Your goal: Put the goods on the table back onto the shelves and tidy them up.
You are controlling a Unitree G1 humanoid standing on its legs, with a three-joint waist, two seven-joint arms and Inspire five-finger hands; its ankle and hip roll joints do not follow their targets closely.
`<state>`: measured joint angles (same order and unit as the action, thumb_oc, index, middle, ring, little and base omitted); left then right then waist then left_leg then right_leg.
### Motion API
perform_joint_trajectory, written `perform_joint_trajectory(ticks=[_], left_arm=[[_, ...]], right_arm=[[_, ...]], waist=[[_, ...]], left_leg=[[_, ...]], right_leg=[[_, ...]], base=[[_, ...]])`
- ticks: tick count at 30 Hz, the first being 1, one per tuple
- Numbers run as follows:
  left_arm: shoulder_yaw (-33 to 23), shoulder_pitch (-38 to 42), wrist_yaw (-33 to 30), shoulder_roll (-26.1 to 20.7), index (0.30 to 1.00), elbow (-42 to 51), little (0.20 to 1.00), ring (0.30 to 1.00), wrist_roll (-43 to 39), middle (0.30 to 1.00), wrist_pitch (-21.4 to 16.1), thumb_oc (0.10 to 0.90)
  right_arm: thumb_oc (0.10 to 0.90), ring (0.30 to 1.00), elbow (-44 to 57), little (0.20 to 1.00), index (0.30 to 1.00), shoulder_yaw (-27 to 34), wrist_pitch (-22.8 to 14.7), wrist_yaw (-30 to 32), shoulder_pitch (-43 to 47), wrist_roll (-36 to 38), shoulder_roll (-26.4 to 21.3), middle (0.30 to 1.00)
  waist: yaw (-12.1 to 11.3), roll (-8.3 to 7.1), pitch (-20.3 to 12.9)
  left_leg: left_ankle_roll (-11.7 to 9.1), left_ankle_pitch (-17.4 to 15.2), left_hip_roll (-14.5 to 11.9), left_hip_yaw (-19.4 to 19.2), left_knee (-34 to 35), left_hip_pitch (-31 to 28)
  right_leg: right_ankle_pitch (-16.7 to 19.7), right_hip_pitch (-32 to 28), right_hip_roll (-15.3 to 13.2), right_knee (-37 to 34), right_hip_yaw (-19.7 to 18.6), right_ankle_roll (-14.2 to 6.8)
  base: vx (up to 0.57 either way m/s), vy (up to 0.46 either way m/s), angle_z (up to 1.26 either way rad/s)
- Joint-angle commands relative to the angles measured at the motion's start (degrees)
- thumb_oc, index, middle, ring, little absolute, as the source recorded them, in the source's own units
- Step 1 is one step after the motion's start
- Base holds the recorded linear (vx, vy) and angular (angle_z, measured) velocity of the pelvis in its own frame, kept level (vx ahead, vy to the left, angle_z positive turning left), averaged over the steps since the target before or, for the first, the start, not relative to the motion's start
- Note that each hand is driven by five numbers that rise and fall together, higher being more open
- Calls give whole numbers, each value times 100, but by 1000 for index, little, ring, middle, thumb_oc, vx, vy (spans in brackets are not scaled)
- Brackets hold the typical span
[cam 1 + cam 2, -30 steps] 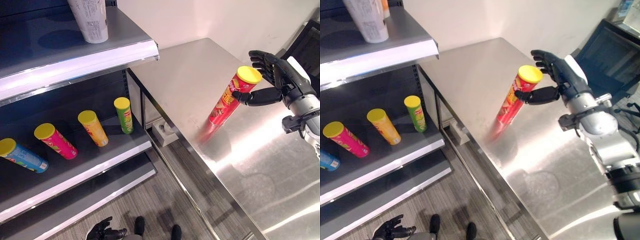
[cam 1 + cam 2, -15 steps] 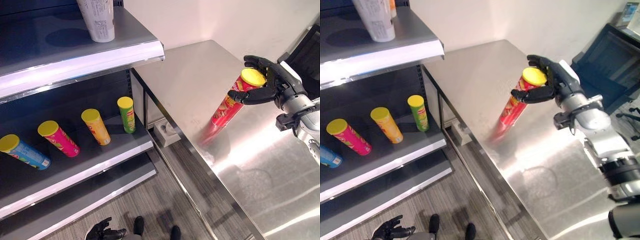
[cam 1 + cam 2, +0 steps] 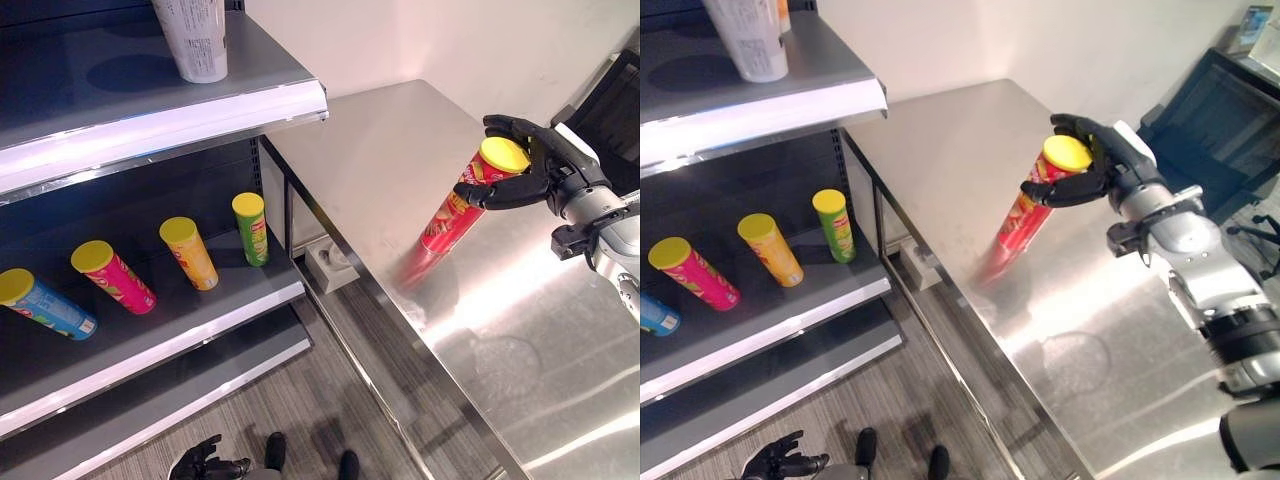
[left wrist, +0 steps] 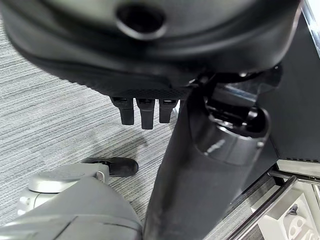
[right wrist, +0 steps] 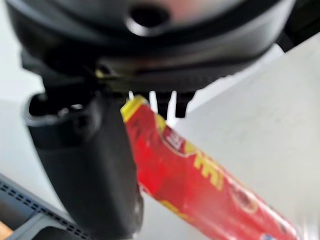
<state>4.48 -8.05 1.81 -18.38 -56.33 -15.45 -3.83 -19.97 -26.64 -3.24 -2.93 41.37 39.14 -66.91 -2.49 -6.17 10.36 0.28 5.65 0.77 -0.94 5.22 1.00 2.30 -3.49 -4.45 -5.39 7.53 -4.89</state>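
In the left eye view the right hand has its thumb and fingers curled around the top of the red can, just under its yellow lid, and the lid is in plain view in front of the fingers. The can stands upright on the steel table, its base nearer to the table edge than the hand is. Past that edge, on the shelf, stand a green can, an orange can, a pink can and a blue can; a white can is cut off at the top. The right eye view shows open table around the hand. In the left wrist view the left hand hangs relaxed over the floor. In the right wrist view the thumb is beside the red can.
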Motion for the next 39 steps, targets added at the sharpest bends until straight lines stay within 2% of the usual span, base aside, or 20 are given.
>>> perform_joint_trajectory(ticks=[1,4,5,6,8,13,19,20,21,24,25,26,27,30,33,36,37,38,39], left_arm=[[415,181,14,-298,900,-115,900,900,134,900,-163,800],[441,192,21,-292,900,-107,900,900,133,900,-167,800],[451,206,28,-301,900,-114,900,900,149,900,-167,800],[449,206,28,-298,900,-114,900,900,149,900,-167,800],[433,221,34,-321,900,-128,900,900,154,900,-169,800],[425,203,57,-326,900,-121,900,900,159,900,-171,800],[365,206,40,-317,900,-79,900,900,117,900,-171,800],[334,214,27,-309,900,-79,900,900,98,900,-169,800],[342,216,27,-321,900,-79,900,900,98,900,-169,800],[208,207,-7,-292,900,-35,900,900,67,900,-139,800],[127,194,-31,-295,900,-24,900,900,62,900,-138,800],[146,198,-31,-317,900,-22,900,900,61,900,-137,800],[52,156,-45,-284,900,41,900,900,74,900,-138,800],[-7,124,-45,-281,900,134,900,900,65,900,-140,800],[-7,143,-40,-304,900,199,900,900,50,900,-146,800],[-23,141,-18,-336,900,226,900,900,15,900,-163,800],[-60,133,-5,-347,900,224,900,900,-4,900,-163,800],[-60,133,-5,-347,900,224,900,900,-4,900,-163,800],[-118,119,-2,-344,900,244,900,900,-45,900,-188,800]], right_arm=[[800,900,-109,900,900,-126,-304,53,1012,217,-473,900],[800,900,-115,900,900,-190,-284,1,1010,216,-479,900],[533,500,-210,500,500,-323,-224,-63,1077,218,-531,500],[402,302,-213,302,302,-332,-224,-64,1087,220,-531,302],[400,300,-226,300,300,-652,-138,-186,1274,278,-663,300],[400,300,-237,300,300,-769,-114,-234,1322,233,-776,300],[400,300,-94,300,300,-359,-169,-149,990,144,-790,300],[400,300,38,300,300,-61,-212,-86,737,113,-759,300],[400,300,53,300,300,-10,-210,-84,684,108,-761,300],[400,300,441,300,300,937,-350,128,-75,29,-575,300],[400,300,789,300,300,1499,-474,220,-497,22,-402,300],[400,300,825,300,300,1591,-467,223,-595,14,-399,300],[400,300,1210,300,300,2320,-688,392,-1032,5,-58,300],[400,300,1857,300,300,3024,-1005,513,-1393,-9,417,300],[400,300,2234,300,300,3283,-1237,543,-1415,75,722,300],[400,300,2583,300,300,3398,-1437,492,-1334,186,949,300],[400,300,2776,300,300,3416,-1489,442,-1286,213,988,300],[400,300,2778,300,300,3418,-1488,443,-1289,212,989,300],[400,300,3019,300,300,3485,-1579,379,-1274,255,982,300]], waist=[[-194,-190,-319],[-182,-195,-315],[-181,-199,-308],[-179,-197,-309],[-166,-210,-306],[-153,-213,-314],[-118,-194,-329],[-107,-186,-337],[-118,-196,-336],[-89,-156,-354],[-87,-142,-371],[-107,-158,-370],[-115,-110,-404],[-186,-70,-435],[-249,-42,-404],[-377,-8,-310],[-475,24,-236],[-466,24,-238],[-594,85,-35]], left_leg=[[-496,-564,-346,-26,-22,-153],[-497,-568,-348,-18,-22,-163],[-507,-563,-353,-18,-22,-163],[-507,-563,-353,-18,-22,-163],[-520,-563,-366,-17,-22,-162],[-530,-564,-375,-9,-22,-178],[-533,-566,-388,-21,-22,-198],[-532,-571,-386,-23,-22,-201],[-532,-570,-386,-22,-22,-202],[-531,-565,-396,0,-22,-210],[-533,-565,-409,10,-22,-211],[-533,-565,-408,13,-22,-212],[-539,-555,-429,42,-22,-216],[-595,-492,-482,118,-22,-184],[-692,-354,-543,247,-22,-78],[-857,-71,-642,484,-22,143],[-940,96,-694,679,-22,311],[-941,98,-694,688,-22,316],[-1067,358,-764,813,-45,646]], right_leg=[[-77,-164,-486,39,338,-566],[-76,-169,-480,39,330,-562],[-77,-166,-476,39,336,-561],[-77,-165,-475,39,337,-561],[-78,-154,-471,39,333,-560],[-84,-171,-467,39,346,-557],[-100,-194,-459,39,347,-551],[-102,-200,-452,39,353,-549],[-103,-201,-453,39,354,-549],[-124,-226,-440,39,363,-535],[-146,-246,-429,40,387,-528],[-147,-248,-430,39,391,-527],[-192,-276,-408,52,421,-502],[-279,-313,-334,59,454,-445],[-390,-341,-226,51,481,-360],[-519,-358,-42,39,552,-239],[-573,-343,54,39,670,-170],[-574,-342,55,39,679,-170],[-637,-336,145,39,918,-117]], base=[[0,0,0],[0,0,0],[0,0,0],[0,0,0],[0,0,0],[0,0,0],[0,0,0],[0,0,0],[-30,-24,3],[-27,-35,4],[-30,-52,5],[-64,-104,11],[-57,-90,15],[-88,-127,14],[-133,-146,25],[-195,-198,38],[-192,-173,47],[-333,-257,103],[-231,-141,97]])
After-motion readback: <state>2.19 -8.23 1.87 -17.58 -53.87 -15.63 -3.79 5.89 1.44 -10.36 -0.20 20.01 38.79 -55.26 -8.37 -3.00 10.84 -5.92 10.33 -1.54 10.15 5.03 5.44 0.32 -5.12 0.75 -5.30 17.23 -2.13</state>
